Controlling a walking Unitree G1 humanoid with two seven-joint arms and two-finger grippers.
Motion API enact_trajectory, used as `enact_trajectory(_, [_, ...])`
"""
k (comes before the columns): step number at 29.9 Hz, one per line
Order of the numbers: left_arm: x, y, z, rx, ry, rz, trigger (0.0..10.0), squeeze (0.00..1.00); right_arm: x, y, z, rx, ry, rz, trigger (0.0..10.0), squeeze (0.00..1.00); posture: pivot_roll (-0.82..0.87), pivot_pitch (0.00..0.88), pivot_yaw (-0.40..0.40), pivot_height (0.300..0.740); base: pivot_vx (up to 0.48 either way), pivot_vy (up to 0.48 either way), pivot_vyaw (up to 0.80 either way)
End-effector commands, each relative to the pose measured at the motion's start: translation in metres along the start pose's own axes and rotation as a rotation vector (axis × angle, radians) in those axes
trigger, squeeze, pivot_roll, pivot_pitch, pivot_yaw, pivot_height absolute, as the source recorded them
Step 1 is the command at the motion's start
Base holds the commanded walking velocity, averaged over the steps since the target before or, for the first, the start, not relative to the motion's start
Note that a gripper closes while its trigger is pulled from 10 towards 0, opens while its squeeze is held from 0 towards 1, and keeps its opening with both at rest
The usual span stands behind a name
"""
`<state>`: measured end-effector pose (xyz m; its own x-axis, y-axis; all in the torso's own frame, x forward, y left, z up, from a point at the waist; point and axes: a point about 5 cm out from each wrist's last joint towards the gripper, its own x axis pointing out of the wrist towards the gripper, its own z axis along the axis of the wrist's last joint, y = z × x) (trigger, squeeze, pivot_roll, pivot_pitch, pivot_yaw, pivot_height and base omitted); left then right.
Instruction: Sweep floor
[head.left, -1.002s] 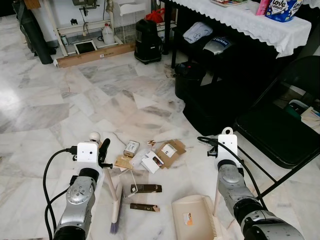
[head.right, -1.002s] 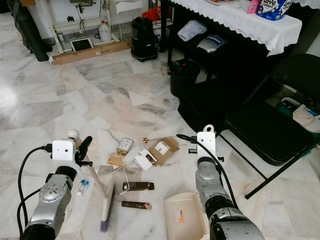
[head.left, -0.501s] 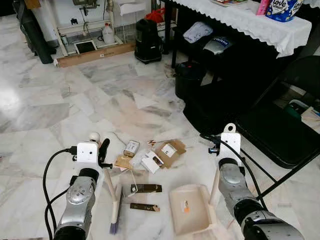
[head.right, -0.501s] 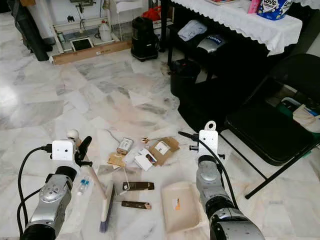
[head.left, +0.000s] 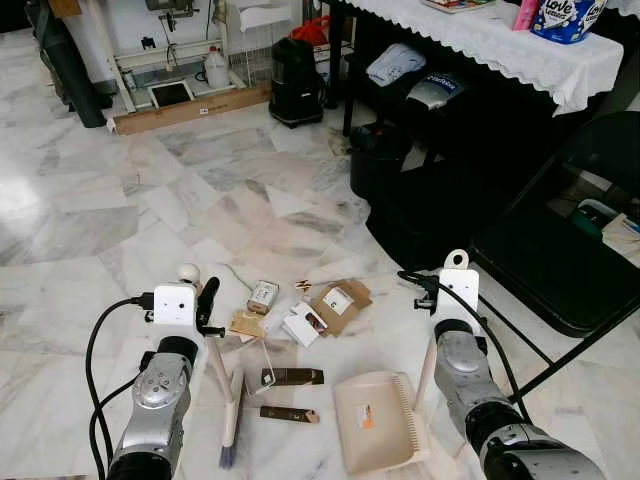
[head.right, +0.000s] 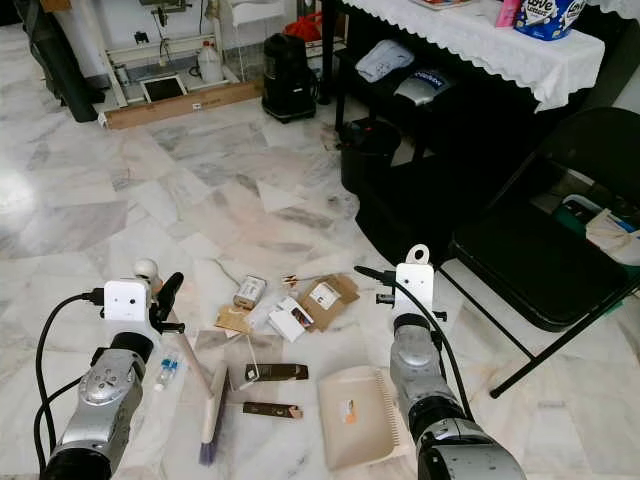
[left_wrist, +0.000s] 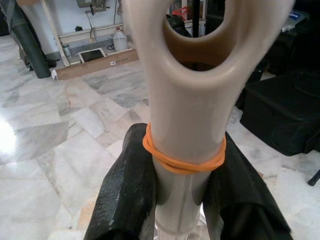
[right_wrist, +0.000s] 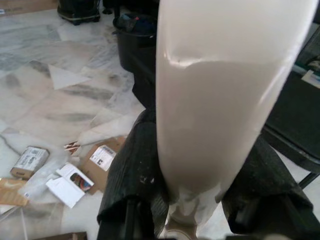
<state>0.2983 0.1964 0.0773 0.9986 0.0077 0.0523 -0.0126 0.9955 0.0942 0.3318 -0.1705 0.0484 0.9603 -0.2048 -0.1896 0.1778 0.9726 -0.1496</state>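
Dustpan (head.left: 375, 434) swung back down from a tilted pose half a second ago; now flat on the floor, comb edge right, mouth facing the brush, so ready to receive. Right pincer (right_wrist: 200, 200) clamps its handle. Left pincer (left_wrist: 185, 195) grips the brush (head.left: 231, 415); long axis runs near–far, bristles nearest, left of the dustpan.

Marble floor (head.left: 150, 200), black folding chair (head.left: 560, 260), clothed table (head.left: 500, 40).
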Motion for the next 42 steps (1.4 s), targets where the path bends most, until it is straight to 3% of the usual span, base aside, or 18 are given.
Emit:
enact_trajectory(1, [0.001,0.003,0.008,0.020,-0.047,0.001,10.0,0.00,0.001,0.001,0.003,0.022,-0.018,0.001,10.0,0.00,0.09,0.058,-0.026,0.740,0.000,0.000,0.00])
enact_trajectory(13, [0.000,0.004,0.008,0.024,-0.045,-0.001,10.0,0.00,0.000,0.003,0.003,0.031,-0.019,0.011,10.0,0.00,0.10,0.053,-0.021,0.740,0.000,0.000,0.00])
enact_trajectory(18, [0.000,0.009,-0.001,0.056,0.021,-0.003,10.0,0.00,-0.002,0.006,-0.003,0.014,0.016,0.019,10.0,0.00,0.10,0.048,-0.015,0.740,0.000,0.000,0.00])
enact_trajectory(23, [-0.001,0.011,-0.003,0.058,0.027,-0.008,10.0,0.00,-0.004,0.009,-0.007,0.015,0.030,0.026,10.0,0.00,0.11,0.041,-0.007,0.740,0.000,0.000,0.00])
enact_trajectory(39, [-0.001,0.001,-0.010,0.038,0.068,-0.054,10.0,0.00,-0.008,0.011,-0.013,0.018,0.053,0.031,10.0,0.00,0.11,0.018,-0.003,0.740,0.000,0.000,0.00])
enact_trajectory(42, [-0.002,-0.002,-0.016,0.022,0.111,-0.073,10.0,0.00,-0.008,0.010,-0.014,0.016,0.055,0.031,10.0,0.00,0.10,0.020,-0.001,0.740,0.000,0.000,0.00])
